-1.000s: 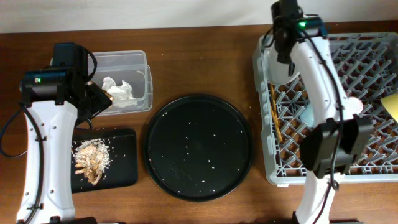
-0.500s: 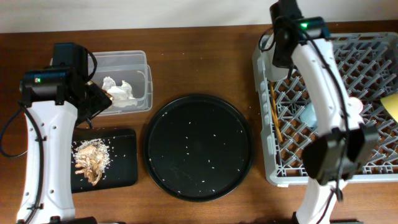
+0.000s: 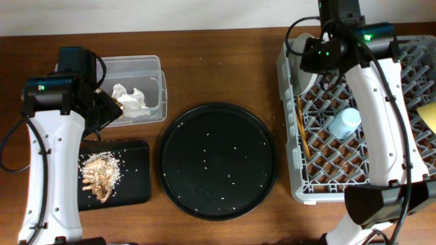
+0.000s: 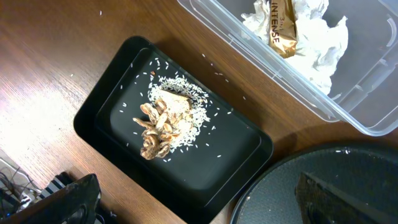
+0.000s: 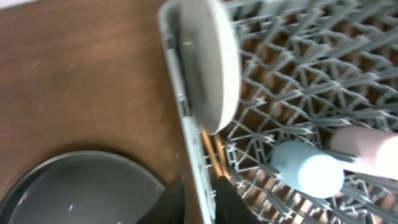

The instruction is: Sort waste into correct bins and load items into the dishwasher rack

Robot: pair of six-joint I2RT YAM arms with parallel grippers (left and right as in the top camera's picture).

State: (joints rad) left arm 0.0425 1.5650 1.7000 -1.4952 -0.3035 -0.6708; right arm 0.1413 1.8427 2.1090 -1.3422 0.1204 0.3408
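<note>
The grey dishwasher rack (image 3: 409,61) holds a pale grey bowl (image 3: 298,42) on edge in its far left corner, brown chopsticks (image 3: 301,126), a light blue cup (image 3: 343,122) and a yellow bowl (image 3: 428,114). In the right wrist view the bowl (image 5: 211,68), blue cup (image 5: 309,167) and a pink cup (image 5: 367,146) show. My right gripper (image 5: 202,202) is empty, its fingers slightly apart over the rack's left wall. My left gripper (image 4: 199,202) is open and empty above the black tray (image 4: 236,162) of food scraps (image 4: 165,118). White tissue (image 4: 311,37) lies in the clear tub (image 4: 348,112).
A large round black tray (image 3: 218,160) dotted with rice grains lies in the middle of the brown table, between the bins and the rack. A brown wrapper (image 4: 280,28) lies on the tissue. The table's far edge meets a pale wall.
My right arm has swung to the right off the rack's middle and uncovered the light blue cup. The grey bowl stays on edge in the corner. The left arm has not moved.
</note>
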